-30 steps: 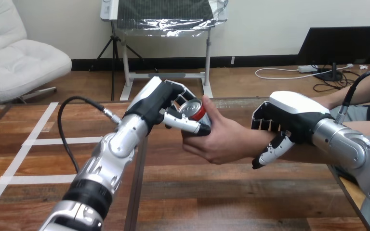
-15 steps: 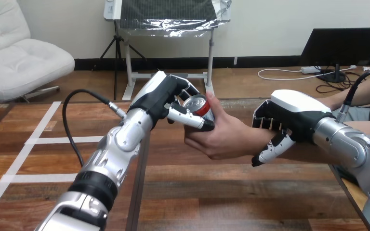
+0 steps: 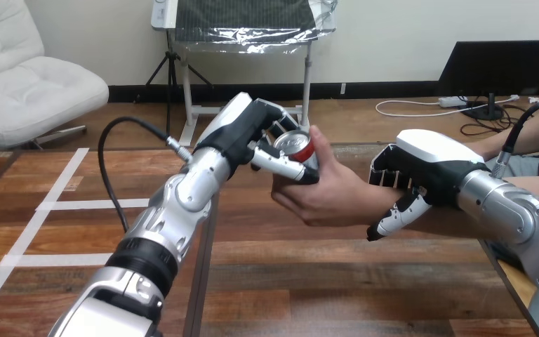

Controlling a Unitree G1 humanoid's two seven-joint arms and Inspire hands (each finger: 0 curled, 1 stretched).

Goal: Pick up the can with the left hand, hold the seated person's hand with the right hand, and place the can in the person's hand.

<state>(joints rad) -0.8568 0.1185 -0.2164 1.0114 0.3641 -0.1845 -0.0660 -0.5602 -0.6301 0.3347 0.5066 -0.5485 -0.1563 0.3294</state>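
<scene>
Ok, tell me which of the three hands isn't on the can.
The robot's right hand: its fingers are half curled over the person's forearm, holding nothing, while the left hand and the person's hand both grip the can.

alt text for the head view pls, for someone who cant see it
The robot's left hand grips a red can and holds it in the person's hand, whose thumb and fingers are also on it, above a wooden table. The robot's right hand is empty over the person's forearm.
</scene>
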